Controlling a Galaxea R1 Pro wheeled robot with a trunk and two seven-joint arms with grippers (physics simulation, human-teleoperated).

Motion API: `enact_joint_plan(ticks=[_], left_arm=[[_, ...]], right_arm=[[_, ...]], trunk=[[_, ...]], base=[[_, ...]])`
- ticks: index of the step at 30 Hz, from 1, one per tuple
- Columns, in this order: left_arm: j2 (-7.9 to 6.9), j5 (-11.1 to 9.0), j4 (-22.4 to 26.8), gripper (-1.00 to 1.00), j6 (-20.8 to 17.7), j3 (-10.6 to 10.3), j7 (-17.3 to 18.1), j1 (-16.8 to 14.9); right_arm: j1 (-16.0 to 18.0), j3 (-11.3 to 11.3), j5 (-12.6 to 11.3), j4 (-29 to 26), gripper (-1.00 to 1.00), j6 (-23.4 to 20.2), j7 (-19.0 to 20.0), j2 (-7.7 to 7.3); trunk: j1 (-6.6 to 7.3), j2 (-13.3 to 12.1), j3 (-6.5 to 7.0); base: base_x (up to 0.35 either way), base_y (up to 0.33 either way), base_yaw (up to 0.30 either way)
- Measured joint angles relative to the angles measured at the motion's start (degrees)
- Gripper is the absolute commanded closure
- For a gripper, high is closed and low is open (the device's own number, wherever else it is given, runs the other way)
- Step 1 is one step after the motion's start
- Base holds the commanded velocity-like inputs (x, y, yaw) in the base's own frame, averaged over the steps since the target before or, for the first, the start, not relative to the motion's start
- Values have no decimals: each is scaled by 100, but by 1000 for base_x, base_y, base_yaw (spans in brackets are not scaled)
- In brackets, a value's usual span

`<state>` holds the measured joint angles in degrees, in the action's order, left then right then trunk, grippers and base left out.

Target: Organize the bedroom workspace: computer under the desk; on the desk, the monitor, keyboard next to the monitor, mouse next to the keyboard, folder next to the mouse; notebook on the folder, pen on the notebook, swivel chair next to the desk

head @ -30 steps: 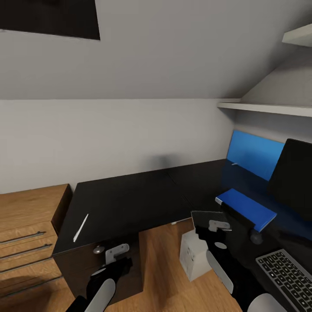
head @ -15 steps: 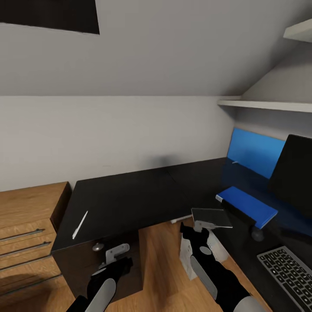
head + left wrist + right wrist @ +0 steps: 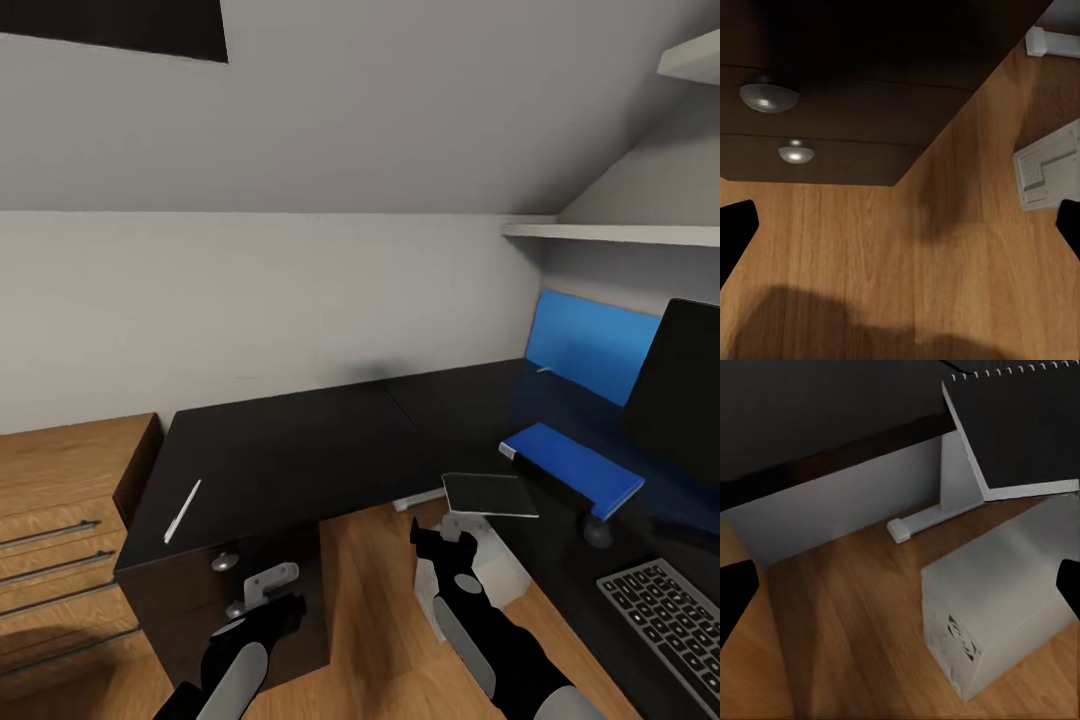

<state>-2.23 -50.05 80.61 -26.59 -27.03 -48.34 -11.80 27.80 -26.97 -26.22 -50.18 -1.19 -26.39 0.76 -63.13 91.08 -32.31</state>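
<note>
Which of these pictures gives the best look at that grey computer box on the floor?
The right wrist view: the computer shows close up, with its top and vented side. The head view shows a small part of the computer behind the right arm. The left wrist view catches a corner of it at the picture's edge.

Desk (image 3: 300, 450): L-shaped, glossy black top. On it: white pen (image 3: 183, 511) near the left edge; blue folder (image 3: 572, 467), monitor (image 3: 685, 385) and keyboard (image 3: 670, 620) on the right wing; mouse (image 3: 598, 532) between folder and keyboard. Wood floor (image 3: 375, 610) carries the grey computer (image 3: 480, 585).
</note>
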Motion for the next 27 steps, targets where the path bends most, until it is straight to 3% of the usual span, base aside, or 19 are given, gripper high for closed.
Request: enact_joint_plan(ticks=[8, 20, 25, 26, 27], left_arm=[[0, 0, 0, -100, 0, -2, -4, 0], [-22, -15, -7, -100, 8, 8, 17, 0], [-20, -17, -9, -100, 8, 5, 17, 0], [-22, -16, -10, -100, 7, 2, 18, 0], [-22, -16, -9, -100, 8, 3, 18, 0]], right_arm=[[0, -6, 4, 94, -100, 98, -1, 7], [0, -3, -5, 93, -100, 153, -7, 9], [0, -6, -2, 92, -100, 177, -13, 104], [0, -3, 3, 98, -100, 184, -12, 213], [0, 1, 3, 99, -100, 185, -12, 229]], trunk=[[-176, 321, -144], [-176, 323, -144], [-176, 323, -144], [-176, 323, -144], [-176, 323, -144]], base=[[0, 0, 0], [0, 0, 0], [0, 0, 0], [0, 0, 0], [0, 0, 0]])
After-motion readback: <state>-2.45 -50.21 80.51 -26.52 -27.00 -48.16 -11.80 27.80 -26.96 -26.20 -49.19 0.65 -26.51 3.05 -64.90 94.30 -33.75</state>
